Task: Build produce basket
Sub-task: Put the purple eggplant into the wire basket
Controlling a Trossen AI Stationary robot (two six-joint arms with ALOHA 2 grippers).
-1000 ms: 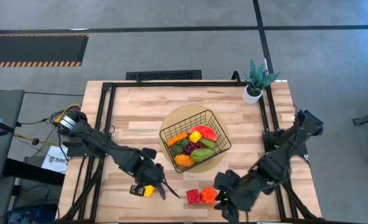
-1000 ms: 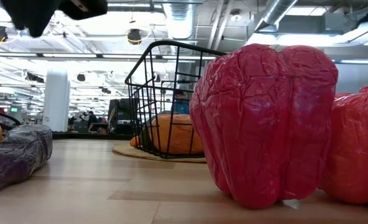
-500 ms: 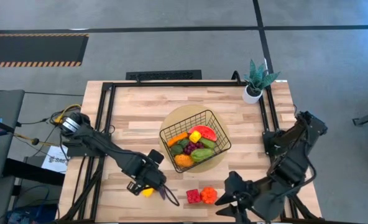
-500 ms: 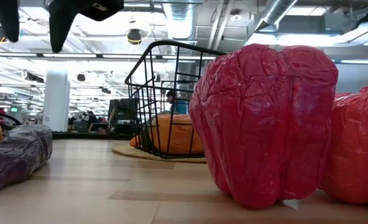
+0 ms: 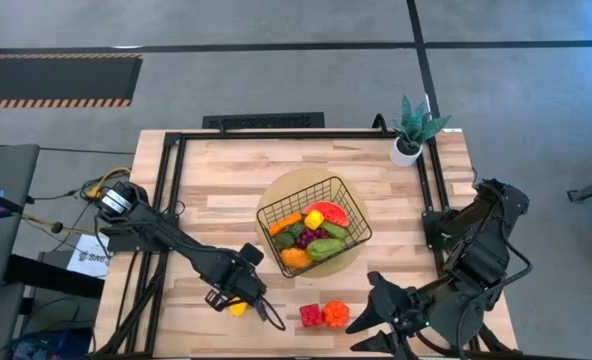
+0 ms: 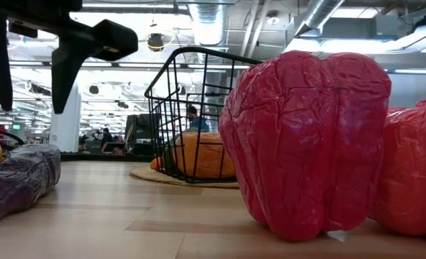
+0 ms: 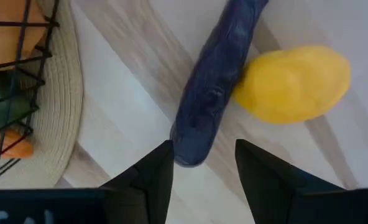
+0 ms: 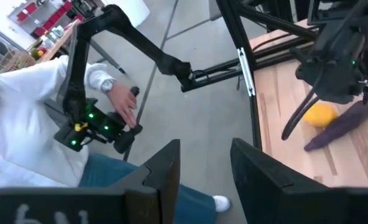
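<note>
Left end effector (image 7: pixel 202 163) part open, empty, above eggplant (image 7: pixel 216 81) beside lemon (image 7: pixel 293 84), right end effector (image 8: pixel 202 163) parted, empty

The wooden tabletop (image 5: pixel 216 180) carries a round mat (image 5: pixel 276 190), potted plant (image 5: pixel 413 128), lemon (image 5: pixel 238 308), eggplant (image 5: pixel 272 317), red pepper (image 5: pixel 311 316) and orange pepper (image 5: pixel 336 313).

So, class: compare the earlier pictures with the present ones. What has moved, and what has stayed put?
The right gripper rose higher above the table, holding nothing. The left gripper came down, open, over the eggplant beside the lemon. The basket, its produce and both peppers stayed put.
</note>
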